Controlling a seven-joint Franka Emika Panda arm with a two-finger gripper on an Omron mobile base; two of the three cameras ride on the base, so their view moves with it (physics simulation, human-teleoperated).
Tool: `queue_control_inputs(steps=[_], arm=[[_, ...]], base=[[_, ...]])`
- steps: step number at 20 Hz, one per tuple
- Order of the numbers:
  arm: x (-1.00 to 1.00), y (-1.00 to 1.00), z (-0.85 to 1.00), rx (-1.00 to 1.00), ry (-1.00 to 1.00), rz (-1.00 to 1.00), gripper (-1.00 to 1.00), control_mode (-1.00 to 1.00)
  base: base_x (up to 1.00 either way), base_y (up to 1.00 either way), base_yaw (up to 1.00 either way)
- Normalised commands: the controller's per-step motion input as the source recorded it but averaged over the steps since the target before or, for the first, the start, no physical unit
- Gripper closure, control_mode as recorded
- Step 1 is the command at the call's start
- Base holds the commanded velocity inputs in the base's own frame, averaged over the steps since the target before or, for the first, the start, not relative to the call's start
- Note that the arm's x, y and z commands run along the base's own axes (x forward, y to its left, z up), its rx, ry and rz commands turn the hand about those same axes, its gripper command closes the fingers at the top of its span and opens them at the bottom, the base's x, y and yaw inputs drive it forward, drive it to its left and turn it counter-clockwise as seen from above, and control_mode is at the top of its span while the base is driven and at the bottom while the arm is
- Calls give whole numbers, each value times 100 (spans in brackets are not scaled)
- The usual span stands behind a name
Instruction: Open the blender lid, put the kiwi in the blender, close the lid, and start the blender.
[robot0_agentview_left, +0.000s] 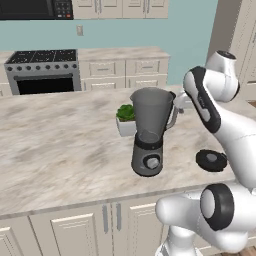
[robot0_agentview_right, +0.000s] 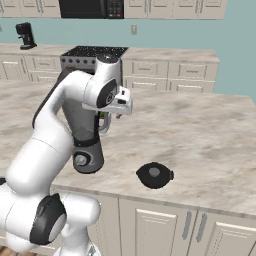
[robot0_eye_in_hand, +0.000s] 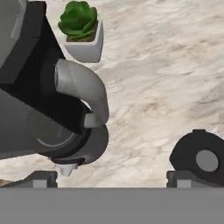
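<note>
Your gripper (robot0_eye_in_hand: 111, 178) hangs wide open and empty beside the blender (robot0_agentview_left: 149, 131), its lid (robot0_agentview_right: 155, 175) parked on the counter (robot0_agentview_right: 210, 145) so the jar can take fruit.

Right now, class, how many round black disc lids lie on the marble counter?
1. The round black disc lid lies flat near the counter's front edge, apart from the open grey blender; others may be hidden behind the arm.
</note>
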Motion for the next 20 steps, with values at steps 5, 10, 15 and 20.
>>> queue_control_inputs(steps=[5,10,15,20], arm=[[-51,-88,-51,7,7,-22,-100,-100],[-43,-86,-52,6,5,-24,-100,-100],[-2,-58,-91,0,9,-24,-100,-100],[1,-11,-76,-9,0,-3,-100,-100]], base=[[0,0,0],[0,0,0],[0,0,0],[0,0,0]])
